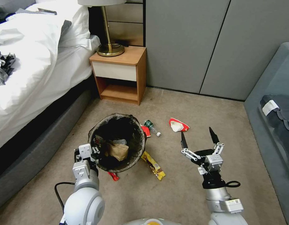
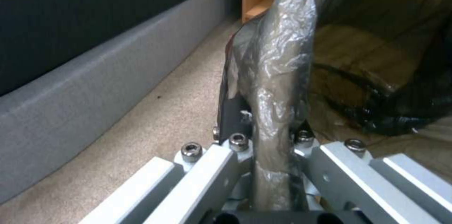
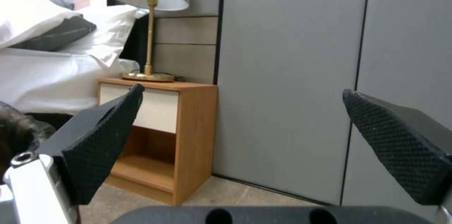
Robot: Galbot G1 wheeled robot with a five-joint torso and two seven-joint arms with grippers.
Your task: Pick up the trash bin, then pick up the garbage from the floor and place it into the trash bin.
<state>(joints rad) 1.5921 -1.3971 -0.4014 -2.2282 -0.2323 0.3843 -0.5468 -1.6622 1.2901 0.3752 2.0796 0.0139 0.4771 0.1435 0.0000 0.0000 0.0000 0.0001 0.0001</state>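
Two grippers: one on each arm, both at work over the carpet.
Left gripper (image 2: 275, 167): clamped on the near-left rim of the trash bin (image 1: 117, 142), its jaws pinching the bag-lined edge, as the left wrist view shows.
Right gripper (image 1: 199, 139): fingers spread wide and holding nothing, poised above the carpet (image 1: 188, 187) to the right of the bin, just short of the red-and-white packet (image 1: 178, 125).
Trash bin: in front of the nightstand (image 1: 121, 75), beside the bed (image 1: 35, 72); a brown paper bag (image 1: 117, 150) already lies inside.
Step in hand: the bin looks secured, so the litter collection seems to be under way.
Next move calls for: lowering the open fingers onto a flat packet lying on carpet, then carrying it over the bin's mouth.
Garbage count on the floor: one clear bottle (image 1: 152, 127) beside the bin, one yellow wrapper (image 1: 153, 165) at its near side, one small red piece (image 1: 113, 177) at its base, another red piece (image 1: 145, 130) against its right rim, one red-and-white packet farther right.
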